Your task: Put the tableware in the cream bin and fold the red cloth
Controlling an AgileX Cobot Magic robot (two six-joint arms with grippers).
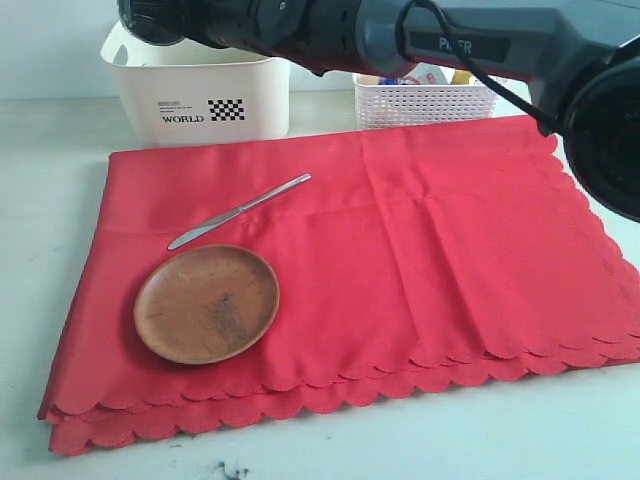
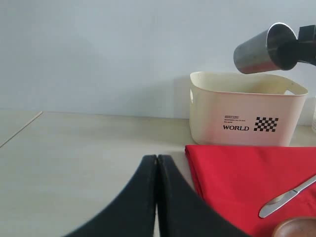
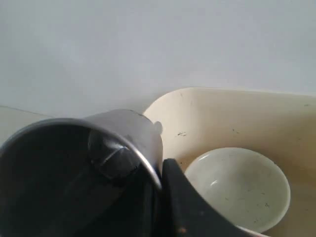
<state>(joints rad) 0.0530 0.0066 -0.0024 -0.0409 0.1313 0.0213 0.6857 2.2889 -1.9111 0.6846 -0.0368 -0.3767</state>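
My right gripper (image 3: 154, 170) is shut on the rim of the steel cup (image 3: 74, 168), one finger inside and one outside. It holds the tilted cup (image 2: 259, 49) in the air above the cream bin (image 2: 242, 118). A white bowl (image 3: 237, 187) lies inside the bin (image 3: 222, 113). The round wooden plate (image 1: 207, 303) and the silver knife (image 1: 240, 211) rest on the red cloth (image 1: 400, 260), which lies spread out and doubled over on the table. My left gripper (image 2: 157, 159) is shut on nothing, high over the table left of the cloth (image 2: 247, 182). Spoon and chopsticks are out of view.
A white lattice basket (image 1: 425, 100) with food items stands behind the cloth, right of the cream bin (image 1: 200, 95). My right arm (image 1: 450, 45) stretches across the top of the exterior view toward the bin. Bare pale table (image 2: 74, 158) lies left of the cloth.
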